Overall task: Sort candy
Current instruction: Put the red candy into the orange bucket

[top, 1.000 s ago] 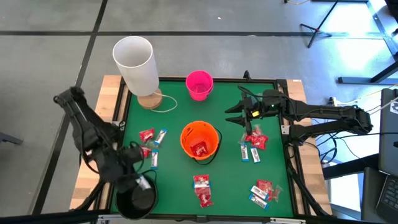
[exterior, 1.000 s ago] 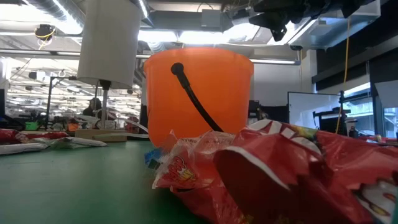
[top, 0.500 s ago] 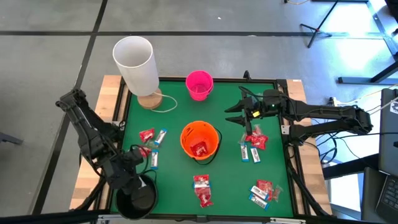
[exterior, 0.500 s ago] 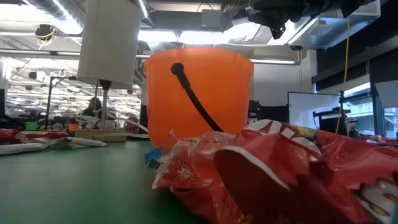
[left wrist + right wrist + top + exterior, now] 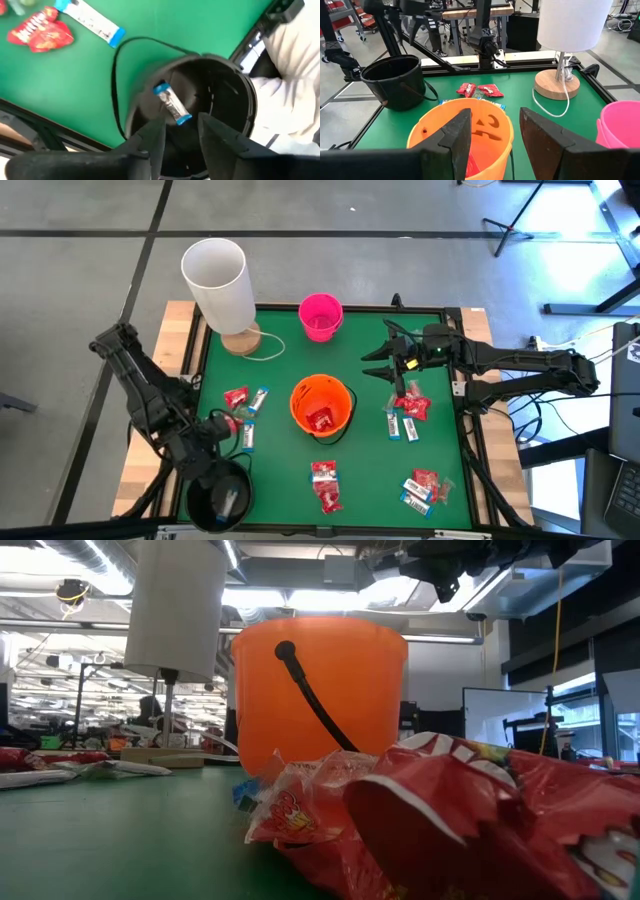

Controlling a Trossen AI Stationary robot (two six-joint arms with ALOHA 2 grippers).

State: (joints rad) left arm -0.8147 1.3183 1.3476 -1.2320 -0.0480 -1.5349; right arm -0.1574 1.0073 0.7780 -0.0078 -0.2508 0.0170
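Left wrist view shows the left gripper, fingers parted and empty, above the black bucket, a white-and-blue bar inside. Lowering now risks tipping the bucket.

red packets, white-and-blue bars, scattered

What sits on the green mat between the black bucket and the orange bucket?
From above, one white-and-blue bar lies between the black bucket and the orange bucket; the rest of that stretch is bare mat.
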